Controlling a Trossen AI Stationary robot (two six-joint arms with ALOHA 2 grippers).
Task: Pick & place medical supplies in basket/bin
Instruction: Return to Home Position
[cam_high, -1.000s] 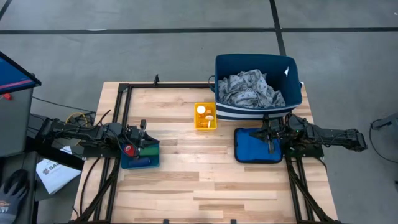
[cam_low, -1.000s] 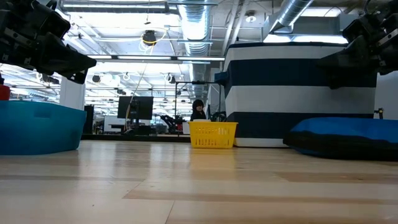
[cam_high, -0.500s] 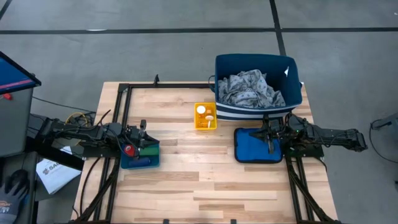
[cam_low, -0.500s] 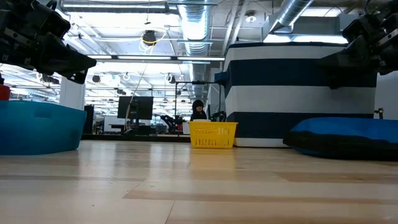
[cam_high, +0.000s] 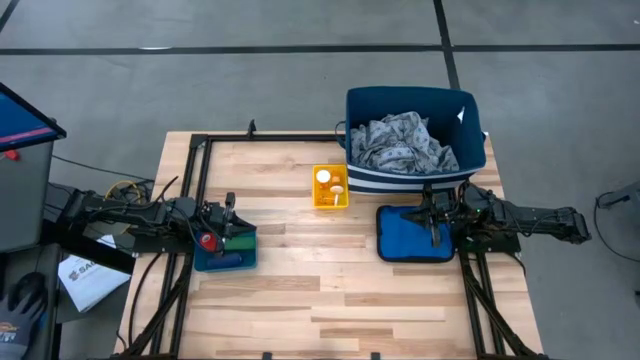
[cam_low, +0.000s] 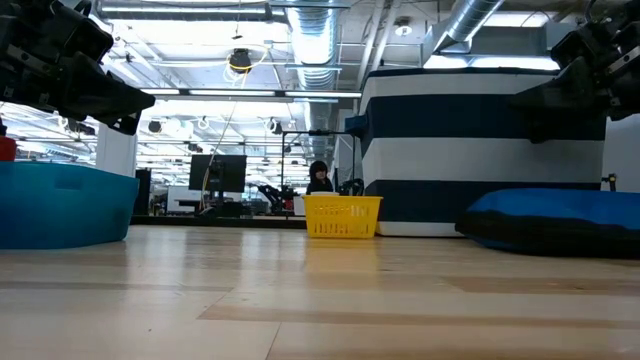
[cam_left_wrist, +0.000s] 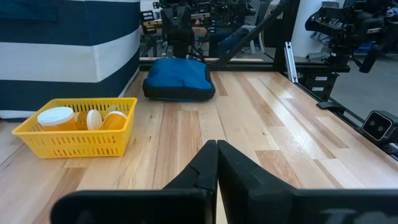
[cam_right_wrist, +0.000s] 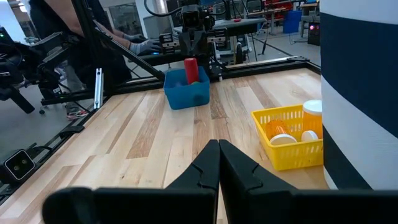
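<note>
Nothing has shifted since a moment ago: every item and both arms sit exactly as they were. The grey patterned cloth (cam_high: 405, 143) lies heaped in the blue and white bin (cam_high: 415, 92) at the far right. We judge it soft, limp and light, best pinched at a raised fold on top. Left of that bin, the orange pill bottles (cam_left_wrist: 59, 118) lie in the yellow basket (cam_left_wrist: 74, 144). They look light, rigid and slick, so a squeeze across the body below the white cap should hold best.

Over at the left edge, the red cylinder (cam_right_wrist: 191, 70) stands upright in a small blue bin (cam_right_wrist: 186, 97). It looks stiff and smooth, so take it across its sides.

The left gripper (cam_left_wrist: 217, 149) hangs above that small bin, fingers pressed together on nothing. The right gripper (cam_right_wrist: 219, 148) hangs over the blue cushion (cam_high: 405, 245) on the right of the wooden table (cam_high: 300, 300), its fingers likewise together and empty.
</note>
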